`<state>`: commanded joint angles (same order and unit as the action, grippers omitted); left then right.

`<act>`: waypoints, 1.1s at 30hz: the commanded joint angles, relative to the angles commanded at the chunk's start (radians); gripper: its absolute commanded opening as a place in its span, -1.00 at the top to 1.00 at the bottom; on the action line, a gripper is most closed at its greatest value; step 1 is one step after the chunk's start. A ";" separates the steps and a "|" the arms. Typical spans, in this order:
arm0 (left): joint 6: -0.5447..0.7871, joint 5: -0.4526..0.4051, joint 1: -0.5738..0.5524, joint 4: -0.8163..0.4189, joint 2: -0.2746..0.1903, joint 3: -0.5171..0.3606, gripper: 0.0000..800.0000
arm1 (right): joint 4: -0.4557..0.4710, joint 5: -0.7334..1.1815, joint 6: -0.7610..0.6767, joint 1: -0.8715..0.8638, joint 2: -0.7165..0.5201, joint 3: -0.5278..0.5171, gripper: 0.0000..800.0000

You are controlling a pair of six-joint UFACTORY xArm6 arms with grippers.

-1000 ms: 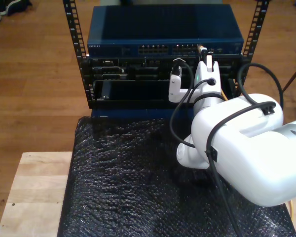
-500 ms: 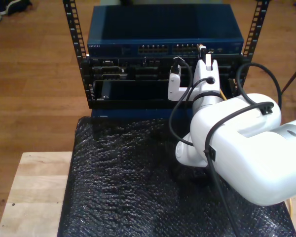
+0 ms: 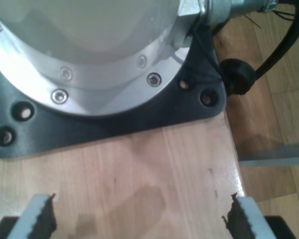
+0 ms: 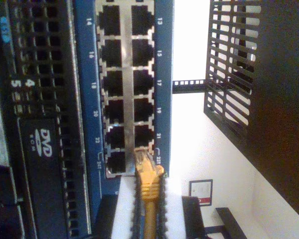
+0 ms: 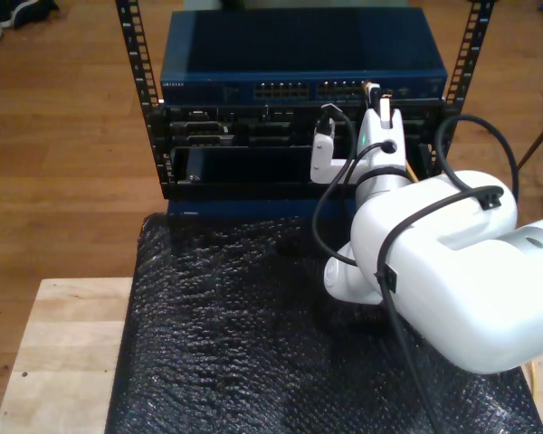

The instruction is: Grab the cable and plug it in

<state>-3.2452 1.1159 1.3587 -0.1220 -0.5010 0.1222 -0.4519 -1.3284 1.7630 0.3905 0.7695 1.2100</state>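
My second gripper (image 4: pixel 148 219) is clamped on the cable (image 4: pixel 149 196): the orange boot sits pinched between the two pads (image 4: pixel 125 211), and the clear plug at its tip meets the edge of the lowest pair of ports on the switch (image 4: pixel 84 64), near the labels 23 and 24. Whether the plug is seated or only touching the port mouth I cannot tell; the tip is blurred and bright. The cable's run behind the pads is cut off by the frame edge.

In the exterior view the same gripper (image 5: pixel 373 94) reaches up to the switch (image 5: pixel 299 54) at the port row toward that view's right, and only a small orange fleck of cable (image 5: pixel 368 88) shows at the tip. The arm (image 5: pixel 452 262) hides most of what lies behind it; a short yellow strip shows at the frame's lower right edge, too little to identify. The rack (image 5: pixel 136 90) and the black mat (image 5: pixel 226 334) are plain here, but port numbers are unreadable.

My first gripper (image 3: pixel 139 219) stands open, fingertips (image 3: pixel 40 216) wide apart with nothing between, over pale wood (image 3: pixel 139 169). Ahead of it sits a black base plate (image 3: pixel 114 122) with a metal flange bolted on, and a black lead (image 3: pixel 239 74) beside it.
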 joint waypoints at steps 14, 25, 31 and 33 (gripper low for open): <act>0.000 0.000 0.000 0.000 -0.002 0.000 -1.00 | 0.032 0.002 -0.002 0.000 0.000 0.008 1.00; 0.000 0.000 0.000 0.000 -0.002 0.000 -1.00 | 0.048 0.011 0.002 -0.006 -0.008 -0.002 0.23; 0.000 0.000 0.000 0.000 -0.002 0.000 -1.00 | 0.049 0.020 0.002 -0.002 -0.051 -0.049 0.16; 0.000 0.000 0.000 0.000 0.000 0.000 -1.00 | 0.048 0.037 0.002 0.000 -0.078 -0.084 0.15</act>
<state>-3.2452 1.1159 1.3587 -0.1220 -0.5010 0.1222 -0.4043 -1.2915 1.7645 0.3905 0.6912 1.1256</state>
